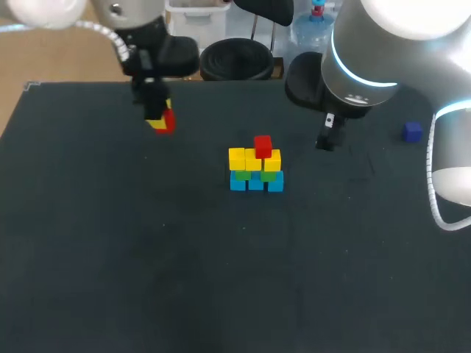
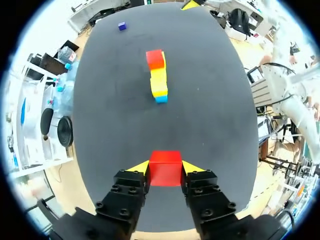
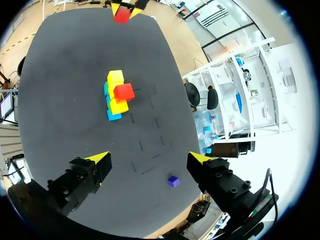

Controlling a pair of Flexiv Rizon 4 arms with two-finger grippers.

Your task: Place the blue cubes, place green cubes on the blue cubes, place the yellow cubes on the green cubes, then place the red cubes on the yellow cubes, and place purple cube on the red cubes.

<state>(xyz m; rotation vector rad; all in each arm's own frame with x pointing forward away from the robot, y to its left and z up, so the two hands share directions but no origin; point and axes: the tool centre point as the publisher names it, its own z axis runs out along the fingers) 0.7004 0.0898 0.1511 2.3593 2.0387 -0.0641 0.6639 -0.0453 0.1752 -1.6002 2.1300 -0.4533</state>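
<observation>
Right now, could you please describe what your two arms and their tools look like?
Both arms are rounded white shells; the right arm has a light-blue ring, and a ribbed white cable runs along the left arm. The left tool and right tool are black and blocky, studded with screws, each ending in two yellow tips.

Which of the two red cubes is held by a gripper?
The red cube clamped between the left gripper's yellow-tipped fingers; the other red cube sits on the yellow cubes, with no gripper touching it.

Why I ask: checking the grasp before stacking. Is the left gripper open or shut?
Shut: the left gripper's fingers press both sides of the red cube.
</observation>
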